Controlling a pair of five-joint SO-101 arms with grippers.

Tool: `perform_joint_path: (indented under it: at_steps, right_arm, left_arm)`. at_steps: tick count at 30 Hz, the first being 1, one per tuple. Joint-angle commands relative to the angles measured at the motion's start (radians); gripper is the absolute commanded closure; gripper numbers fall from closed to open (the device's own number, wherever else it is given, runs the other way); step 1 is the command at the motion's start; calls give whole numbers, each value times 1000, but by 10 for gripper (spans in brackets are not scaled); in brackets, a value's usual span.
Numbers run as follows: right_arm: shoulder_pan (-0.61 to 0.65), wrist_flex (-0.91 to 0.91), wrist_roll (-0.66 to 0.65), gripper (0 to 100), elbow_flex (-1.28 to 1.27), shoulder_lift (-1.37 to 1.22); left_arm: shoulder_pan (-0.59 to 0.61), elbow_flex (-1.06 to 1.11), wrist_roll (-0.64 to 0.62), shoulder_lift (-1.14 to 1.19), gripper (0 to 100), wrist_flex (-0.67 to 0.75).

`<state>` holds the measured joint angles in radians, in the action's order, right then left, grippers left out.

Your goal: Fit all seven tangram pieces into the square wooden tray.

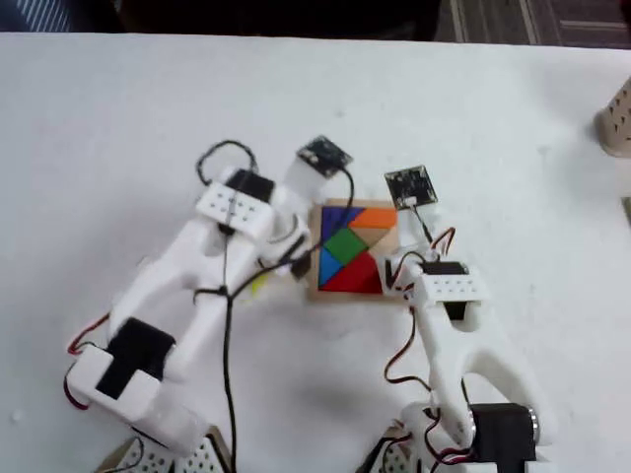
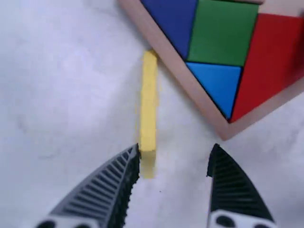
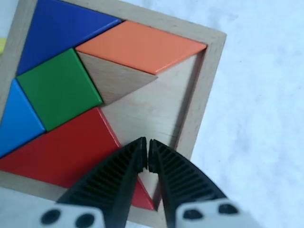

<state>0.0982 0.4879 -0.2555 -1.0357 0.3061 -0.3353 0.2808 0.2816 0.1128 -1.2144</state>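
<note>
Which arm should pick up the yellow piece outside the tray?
Left. The left gripper is open at the yellow piece, beside the tray; the right gripper is shut over the tray.

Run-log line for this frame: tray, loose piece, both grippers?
tray: partly filled | yellow piece: beside tray, on edge | left gripper: open, at yellow piece | right gripper: shut, over tray

The tray is bare pale wood, matt, faintly grained. Inside it the red piece is smoothly painted (a slight sheen). Beside the tray, the yellow piece looks matt; the left gripper has black ribbed plastic fingers.
</note>
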Motion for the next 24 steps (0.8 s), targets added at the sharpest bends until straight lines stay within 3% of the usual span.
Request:
perform_joint_path:
  at_steps: [1, 8, 14, 24]
  right_arm:
    - [5, 1, -14, 981, 12, 51]
    - [7, 1, -14, 981, 12, 51]
    - [8, 1, -14, 981, 12, 51]
    - [8, 1, -14, 981, 12, 51]
  left_arm:
    - [-44, 37, -37, -56, 762, 15]
    - [-1, 104, -40, -54, 763, 153]
    - [96, 201, -31, -7, 766, 351]
    - [71, 218, 31, 42, 717, 356]
